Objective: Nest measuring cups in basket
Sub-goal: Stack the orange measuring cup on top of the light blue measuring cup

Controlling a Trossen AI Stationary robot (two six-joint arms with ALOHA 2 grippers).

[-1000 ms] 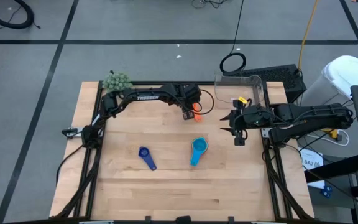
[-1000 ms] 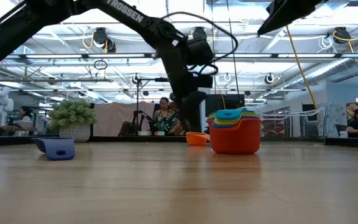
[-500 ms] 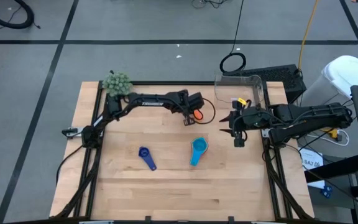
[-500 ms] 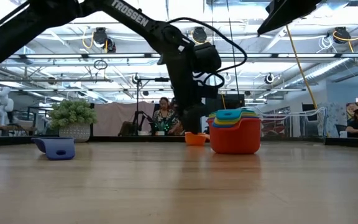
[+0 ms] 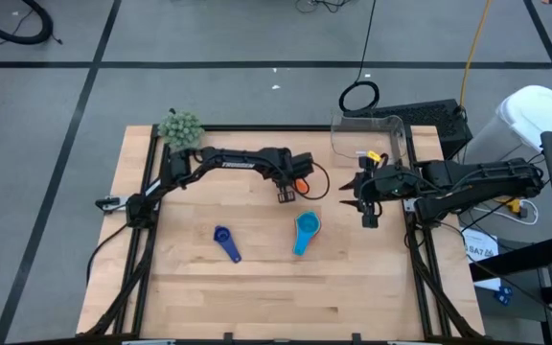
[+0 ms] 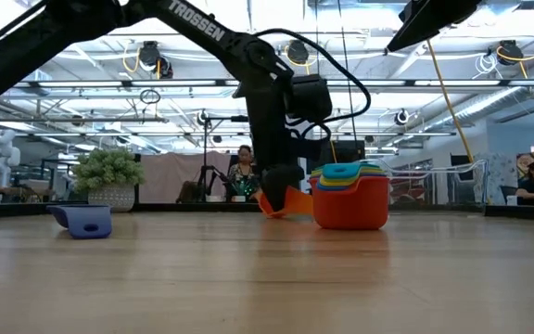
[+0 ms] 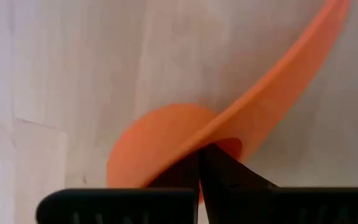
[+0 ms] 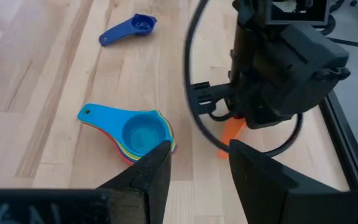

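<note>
My left gripper (image 5: 287, 193) stands over the far middle of the table, shut on the orange measuring cup (image 5: 303, 180), which tips on the wood in the low view (image 6: 284, 201). A nested stack of measuring cups (image 5: 305, 230), light blue on top and red outermost (image 6: 350, 204), sits on its base to the near right of it. A dark blue cup (image 5: 225, 241) lies alone toward the near left. The clear basket (image 5: 374, 135) stands at the far right corner. My right gripper (image 5: 367, 213) hovers open beside the stack, touching nothing. My left gripper pinches the orange cup's rim (image 7: 211, 138) between its two fingers, close to where the flat handle (image 7: 316, 46) leaves the bowl. The fingers come from above, pointing down. The cup is tilted, its lower edge (image 6: 272, 210) on the table.
A small green potted plant sits at the far left corner of the table. Black frame rails (image 5: 151, 201) run along the table's left and right sides. Bare wood (image 5: 286, 297) lies along the near side.
My left gripper has come down on the orange cup, moved slightly toward the near edge, and shut on its rim. The cup, which lay level on the table, now stands tipped at a slant. The right arm has kept still.
</note>
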